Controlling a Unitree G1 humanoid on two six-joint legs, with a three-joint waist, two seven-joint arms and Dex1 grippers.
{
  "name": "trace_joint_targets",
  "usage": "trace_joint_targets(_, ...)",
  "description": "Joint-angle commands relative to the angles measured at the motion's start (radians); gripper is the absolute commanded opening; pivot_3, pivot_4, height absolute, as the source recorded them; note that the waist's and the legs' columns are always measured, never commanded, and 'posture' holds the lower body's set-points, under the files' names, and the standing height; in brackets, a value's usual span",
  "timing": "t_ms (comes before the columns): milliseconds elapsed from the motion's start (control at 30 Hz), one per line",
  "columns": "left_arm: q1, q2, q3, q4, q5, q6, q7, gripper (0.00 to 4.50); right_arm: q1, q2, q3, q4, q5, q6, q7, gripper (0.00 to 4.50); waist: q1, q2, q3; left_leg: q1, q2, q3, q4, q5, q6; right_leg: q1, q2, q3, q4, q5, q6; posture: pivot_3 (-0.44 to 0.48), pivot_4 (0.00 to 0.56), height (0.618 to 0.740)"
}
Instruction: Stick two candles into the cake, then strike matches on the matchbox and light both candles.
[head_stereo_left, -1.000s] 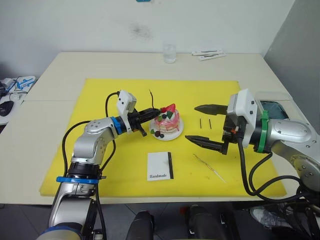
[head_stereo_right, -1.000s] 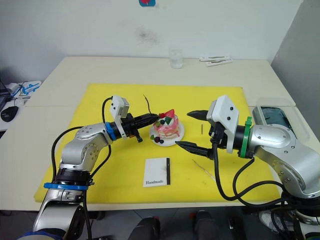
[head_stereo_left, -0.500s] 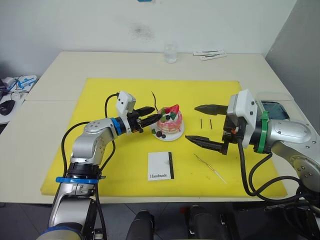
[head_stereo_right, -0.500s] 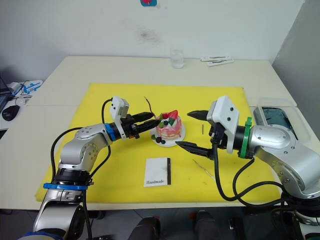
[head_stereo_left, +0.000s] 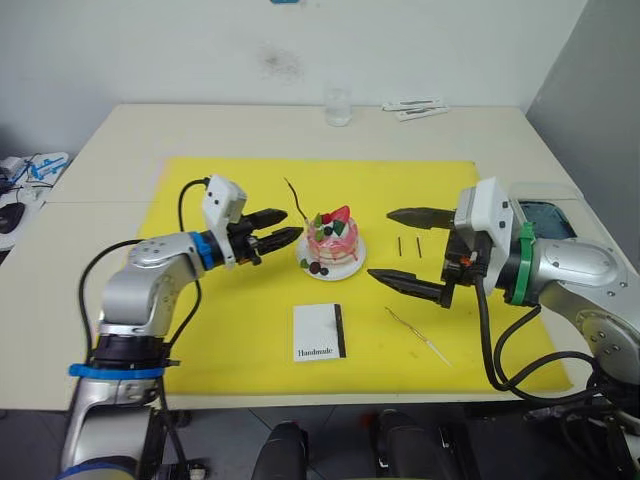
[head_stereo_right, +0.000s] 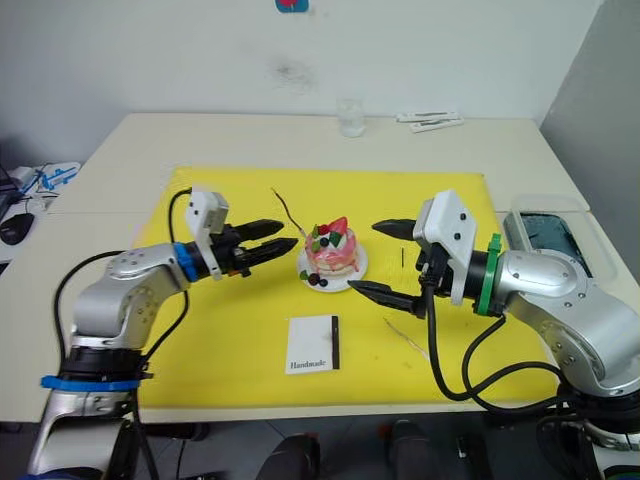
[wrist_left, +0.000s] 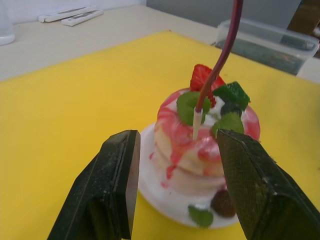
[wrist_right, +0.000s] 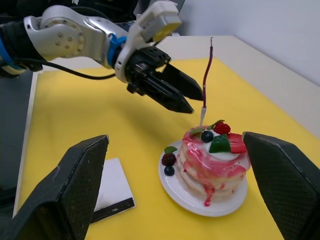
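Note:
The pink cake (head_stereo_left: 333, 240) sits on its white plate (head_stereo_left: 348, 272) at the middle of the yellow mat. One wavy candle (head_stereo_left: 298, 200) stands stuck in the cake's top, leaning toward my left arm; in the left wrist view this candle (wrist_left: 220, 55) rises between the berries. My left gripper (head_stereo_left: 290, 226) is open and empty, a short way left of the cake. A second candle (head_stereo_left: 420, 335) lies flat on the mat at the front right. Two matches (head_stereo_left: 410, 246) lie right of the cake. The matchbox (head_stereo_left: 320, 331) lies in front of the cake. My right gripper (head_stereo_left: 382, 245) is wide open, empty, beside the matches.
The yellow mat (head_stereo_left: 230, 330) covers the table's middle. A glass (head_stereo_left: 338, 105) and white sticks (head_stereo_left: 415, 108) stand at the far edge. A clear container (head_stereo_left: 545, 215) sits at the right edge, behind my right arm. Cables and a mouse lie at the far left.
My left gripper opened, let go of the candle and drew back to the left. The candle stays standing in the cake. The right arm has not moved.

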Motion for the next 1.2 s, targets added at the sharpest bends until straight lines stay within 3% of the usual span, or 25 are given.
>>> trace_joint_targets(33,0.066,0.143,0.046,-0.126,-0.01,-0.022,-0.111,2.76,0.024,-0.057,-0.082,-0.027,-0.001,0.023,-0.014,4.5,0.001,0.0,0.0,0.0,0.0,0.0,0.0,0.0,0.0,0.0,0.0,0.0,0.0,0.0,0.0,0.0,0.15,0.74)
trace_joint_targets(233,0.284,0.321,0.062,-0.326,-0.036,-0.072,-0.27,2.76,0.06,-0.227,-0.105,-0.06,0.038,0.197,-0.003,4.5,0.003,0.001,0.0,0.0,0.0,0.002,-0.001,0.0,0.0,0.0,-0.001,0.001,-0.002,-0.001,-0.001,0.0,0.15,0.74)
trace_joint_targets(467,0.413,0.318,0.036,-0.561,-0.102,-0.033,-0.26,2.76,0.174,-0.355,-0.099,-0.098,0.057,0.346,0.0,4.5,0.005,0.0,0.0,0.0,0.0,0.001,0.0,0.0,0.0,0.0,-0.001,0.0,-0.002,-0.001,0.0,0.0,0.15,0.74)
trace_joint_targets(600,0.432,0.296,-0.014,-0.619,-0.094,-0.051,-0.239,2.76,0.247,-0.33,-0.092,-0.149,0.033,0.381,-0.062,4.5,0.004,0.0,0.0,0.0,0.0,0.002,0.0,0.0,0.0,0.0,0.0,0.001,-0.001,-0.001,0.0,0.0,0.15,0.74)
trace_joint_targets(733,0.413,0.251,-0.034,-0.662,-0.172,0.009,-0.198,2.76,0.328,-0.269,-0.071,-0.212,-0.006,0.38,-0.153,4.5,0.004,0.0,0.0,0.0,0.001,0.002,0.0,0.0,0.0,0.0,0.0,0.001,-0.001,0.0,0.001,0.0,0.15,0.74)
trace_joint_targets(1067,0.383,0.239,-0.088,-0.667,-0.175,0.003,-0.189,2.76,0.428,-0.149,0.027,-0.249,-0.118,0.348,-0.286,4.5,0.003,0.0,0.0,0.0,0.001,0.002,0.001,0.0,0.0,0.0,0.0,0.001,-0.002,0.0,0.001,0.0,0.15,0.74)
trace_joint_targets(1167,0.378,0.24,-0.09,-0.658,-0.168,-0.003,-0.191,2.78,0.45,-0.136,0.04,-0.254,-0.134,0.356,-0.297,3.9,0.003,0.0,0.0,0.0,0.001,0.002,0.001,0.0,0.0,0.0,0.0,0.001,-0.001,0.0,0.001,0.0,0.15,0.74)
trace_joint_targets(1200,0.378,0.241,-0.09,-0.656,-0.165,-0.006,-0.191,2.78,0.459,-0.133,0.043,-0.258,-0.138,0.361,-0.302,3.51,0.003,0.0,0.0,0.0,0.001,0.002,0.001,0.0,0.0,0.0,0.0,0.001,-0.001,0.0,0.001,0.0,0.15,0.74)
